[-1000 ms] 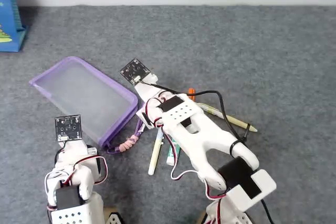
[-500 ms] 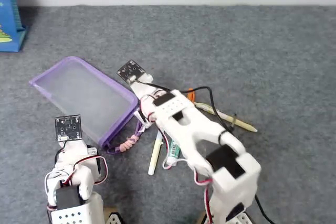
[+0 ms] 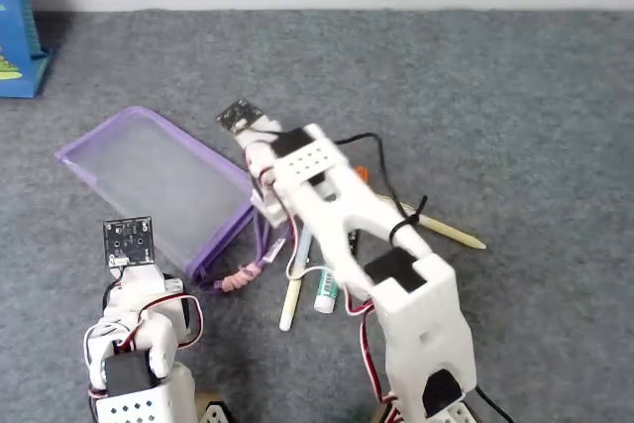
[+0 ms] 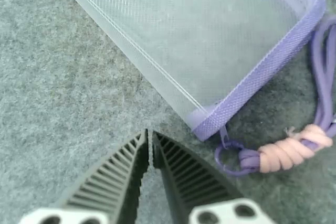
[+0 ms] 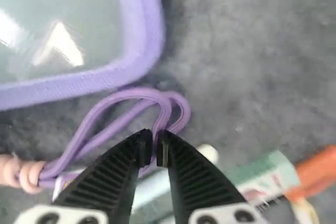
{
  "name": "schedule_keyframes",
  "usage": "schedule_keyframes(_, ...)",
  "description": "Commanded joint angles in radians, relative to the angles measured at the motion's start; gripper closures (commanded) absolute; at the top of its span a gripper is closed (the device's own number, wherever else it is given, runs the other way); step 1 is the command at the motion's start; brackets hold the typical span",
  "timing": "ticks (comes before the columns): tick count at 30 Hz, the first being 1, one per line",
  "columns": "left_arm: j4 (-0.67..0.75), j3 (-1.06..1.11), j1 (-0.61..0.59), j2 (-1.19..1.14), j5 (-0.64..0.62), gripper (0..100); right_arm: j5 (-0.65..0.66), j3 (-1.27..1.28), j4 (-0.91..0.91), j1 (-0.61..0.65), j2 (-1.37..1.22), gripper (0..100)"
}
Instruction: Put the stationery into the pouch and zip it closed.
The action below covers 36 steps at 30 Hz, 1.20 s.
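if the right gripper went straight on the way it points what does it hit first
Most likely the looped purple cord of the clear purple-edged pouch, lying just ahead of the right gripper; how far above it the gripper sits is unclear.

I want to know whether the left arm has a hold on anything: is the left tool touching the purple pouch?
Apart. The left wrist view shows a strip of grey carpet between the left tool tips and the nearest pouch corner.

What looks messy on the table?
The pens lie in a jumbled heap on the carpet beside the purple pouch, not inside it, and the pouch's cord trails loose toward them.
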State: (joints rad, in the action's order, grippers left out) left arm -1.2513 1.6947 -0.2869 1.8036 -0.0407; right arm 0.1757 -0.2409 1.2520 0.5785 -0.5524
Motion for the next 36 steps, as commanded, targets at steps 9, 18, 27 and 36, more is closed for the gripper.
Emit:
schedule_keyframes(9, -0.003, -0.012, -0.005, 0.011, -0.006, 99, 0.137, -0.069, 0.248, -0.282, 0.255, 99.0)
schedule_keyframes(18, -0.003, -0.012, -0.005, 0.011, -0.006, 99, 0.310, -0.046, 0.453, -0.363, 0.285, 95.0)
schedule_keyframes(27, -0.003, -0.012, -0.005, 0.011, -0.006, 99, 0.387, -0.041, 0.518, -0.338, 0.460, 70.6)
schedule_keyframes(36, -0.003, -0.012, -0.005, 0.011, -0.006, 99, 0.399, 0.153, 0.450, -0.102, 0.446, 70.7)
